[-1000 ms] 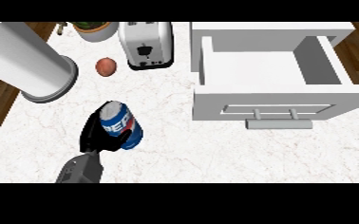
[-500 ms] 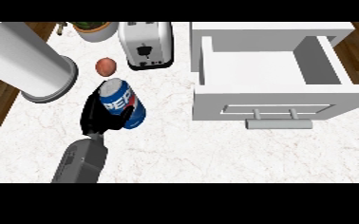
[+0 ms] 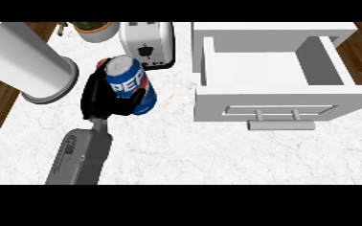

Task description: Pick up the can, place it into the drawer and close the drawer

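The open white drawer [image 3: 263, 100] at your right shows nothing inside; well apart, near the toaster [image 3: 147, 43], your left hand [image 3: 99, 96] has its fingers curled round the blue can [image 3: 127, 82]. Carried across too low, the can could strike the drawer's near wall and tip

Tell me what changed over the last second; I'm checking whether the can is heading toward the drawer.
The left hand, curled round the can throughout, has carried it away from the robot, up toward the toaster and only slightly toward the drawer. Nothing was let go. The drawer stays open, and the toaster and the grey cylinder have not moved.
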